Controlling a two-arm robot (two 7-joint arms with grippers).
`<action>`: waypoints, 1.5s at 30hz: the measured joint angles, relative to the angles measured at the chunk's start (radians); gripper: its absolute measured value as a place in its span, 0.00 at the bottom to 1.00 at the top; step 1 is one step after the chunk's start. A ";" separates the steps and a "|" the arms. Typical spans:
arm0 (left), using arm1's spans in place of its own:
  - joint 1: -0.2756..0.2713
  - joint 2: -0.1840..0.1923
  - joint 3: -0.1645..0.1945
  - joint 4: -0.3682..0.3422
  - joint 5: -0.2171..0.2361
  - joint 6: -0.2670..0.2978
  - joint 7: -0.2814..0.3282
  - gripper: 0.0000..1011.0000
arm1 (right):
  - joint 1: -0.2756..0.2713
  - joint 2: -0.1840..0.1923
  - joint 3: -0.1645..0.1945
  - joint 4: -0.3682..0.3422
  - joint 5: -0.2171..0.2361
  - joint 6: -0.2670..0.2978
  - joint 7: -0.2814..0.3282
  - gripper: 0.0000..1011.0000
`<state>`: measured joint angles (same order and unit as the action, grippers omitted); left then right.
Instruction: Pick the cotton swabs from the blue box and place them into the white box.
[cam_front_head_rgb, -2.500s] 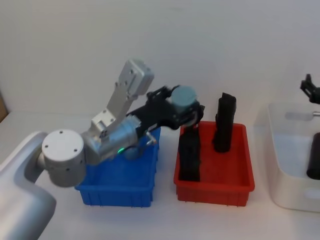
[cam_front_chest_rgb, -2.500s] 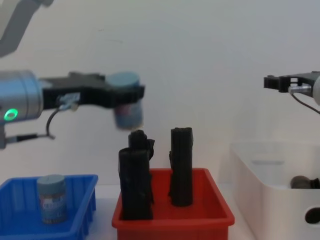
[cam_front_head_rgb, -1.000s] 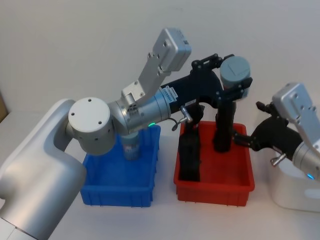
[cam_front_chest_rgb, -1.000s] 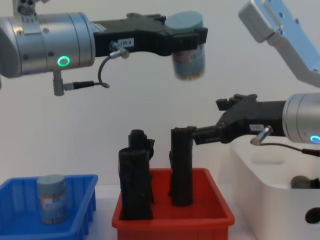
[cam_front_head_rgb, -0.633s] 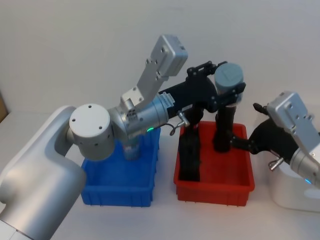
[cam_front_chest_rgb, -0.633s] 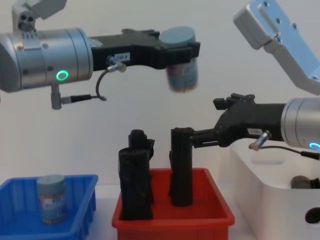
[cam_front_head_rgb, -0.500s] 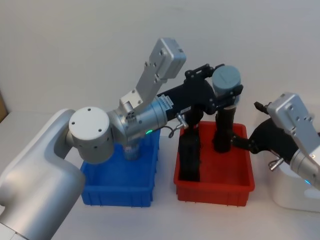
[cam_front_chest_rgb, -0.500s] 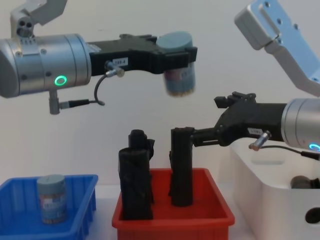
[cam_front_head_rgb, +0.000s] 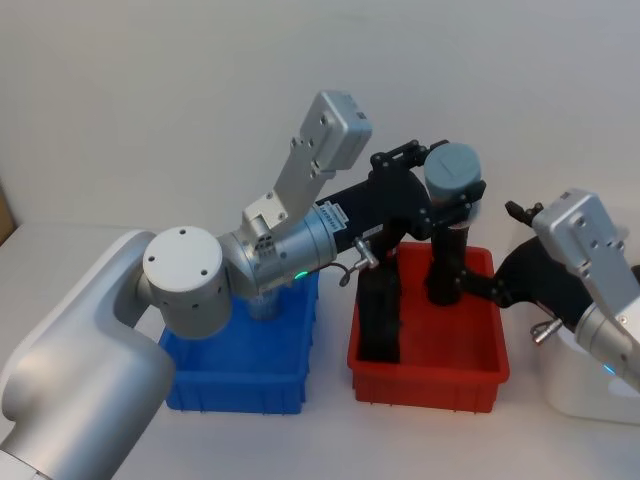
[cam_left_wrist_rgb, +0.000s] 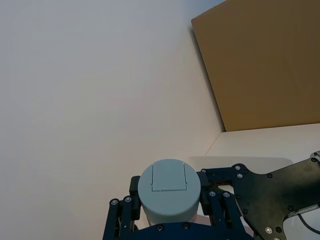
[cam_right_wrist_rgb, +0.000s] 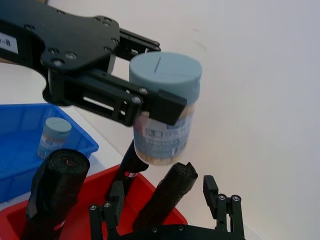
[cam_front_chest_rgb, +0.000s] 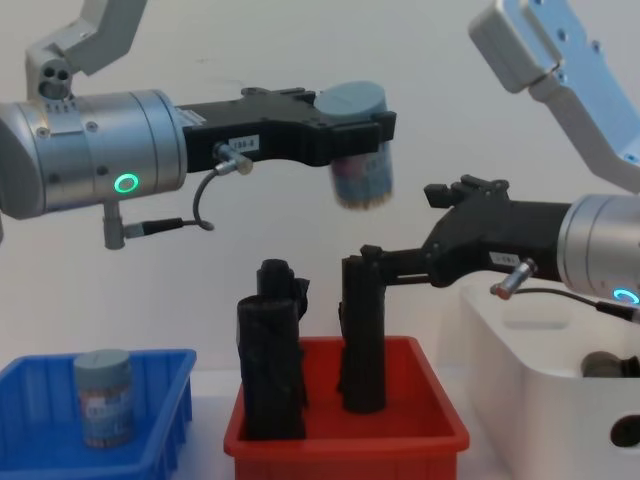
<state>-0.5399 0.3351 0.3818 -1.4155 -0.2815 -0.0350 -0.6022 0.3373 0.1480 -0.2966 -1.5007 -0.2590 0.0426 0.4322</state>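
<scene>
Your right pincer (cam_front_head_rgb: 490, 247) hangs open right by the tall black cylinder (cam_front_chest_rgb: 362, 335) in the red bin (cam_front_chest_rgb: 345, 435), so a nudge could tip it. Beyond, your left pincer (cam_front_chest_rgb: 355, 128) clamps the cotton swabs jar (cam_front_chest_rgb: 362, 178) above that bin; fumble the handover and it misses the white box (cam_front_chest_rgb: 540, 400).

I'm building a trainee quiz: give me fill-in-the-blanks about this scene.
The left gripper holds a cotton swab jar above the ___ bin.
The blue box holds ___ remaining jar.
The right gripper is ___.
Missing words: red; one; open.
</scene>
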 joint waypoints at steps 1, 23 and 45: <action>-0.001 -0.002 0.002 0.004 -0.001 -0.003 -0.002 0.66 | -0.001 -0.001 -0.002 -0.003 0.002 0.000 -0.003 0.99; -0.010 -0.020 0.021 0.030 -0.016 -0.023 -0.027 0.66 | 0.018 -0.025 -0.019 -0.005 0.001 -0.015 -0.064 0.99; -0.005 -0.017 0.025 0.022 -0.019 -0.010 -0.017 0.66 | 0.031 -0.037 -0.027 -0.004 0.000 -0.019 -0.085 0.66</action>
<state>-0.5447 0.3181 0.4066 -1.3933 -0.3005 -0.0450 -0.6195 0.3682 0.1112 -0.3239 -1.5045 -0.2588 0.0235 0.3476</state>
